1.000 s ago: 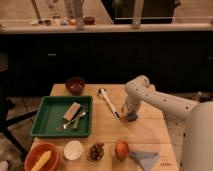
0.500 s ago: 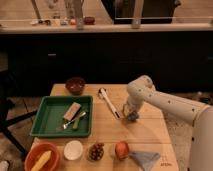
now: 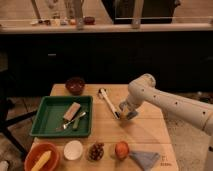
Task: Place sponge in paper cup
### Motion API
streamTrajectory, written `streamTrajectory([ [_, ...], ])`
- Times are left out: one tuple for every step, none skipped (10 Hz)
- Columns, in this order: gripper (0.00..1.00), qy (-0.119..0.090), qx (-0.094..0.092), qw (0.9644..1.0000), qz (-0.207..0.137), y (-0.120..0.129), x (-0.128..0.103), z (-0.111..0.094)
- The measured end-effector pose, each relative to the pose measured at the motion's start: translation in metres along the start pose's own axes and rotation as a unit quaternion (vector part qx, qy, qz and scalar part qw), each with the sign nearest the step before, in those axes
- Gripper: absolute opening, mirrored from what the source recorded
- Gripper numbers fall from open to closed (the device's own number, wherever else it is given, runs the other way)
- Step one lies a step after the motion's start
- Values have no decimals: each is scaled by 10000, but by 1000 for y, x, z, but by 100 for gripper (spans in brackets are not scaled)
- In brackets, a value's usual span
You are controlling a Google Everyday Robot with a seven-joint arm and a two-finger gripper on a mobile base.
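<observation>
A pale wooden table (image 3: 145, 132) stands before a dark counter. My gripper (image 3: 123, 114) hangs low, right of the green tray (image 3: 42, 120), fingers pressed together with a small greyish piece in them. The sponge (image 3: 77, 123), I judge, is the small soft greyish block between my fingers. Pickup is under way: I must carry it to the round white cup (image 3: 73, 150) at the front.

White arm (image 3: 170, 102) bends downward, end effector (image 3: 122, 114) closed, hanging low.
</observation>
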Motion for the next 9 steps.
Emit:
streamTrajectory([
  [0,-67,-82,9990,-431,9,-3,-9],
  [0,-98,-139,9968,-787,19,-7,-14],
  [0,-129,-208,9919,-1246,33,-14,-21],
  [0,-153,-256,9864,-1616,46,-20,-28],
  [0,-162,-308,9794,-1987,60,-24,-35],
  [0,-187,-366,9713,-2341,73,-29,-43],
  [0,-235,-427,9619,-2689,86,-33,-52],
  [0,-247,-500,9477,-3141,100,-32,-62],
  [0,-267,-538,9359,-3470,112,-30,-70],
])
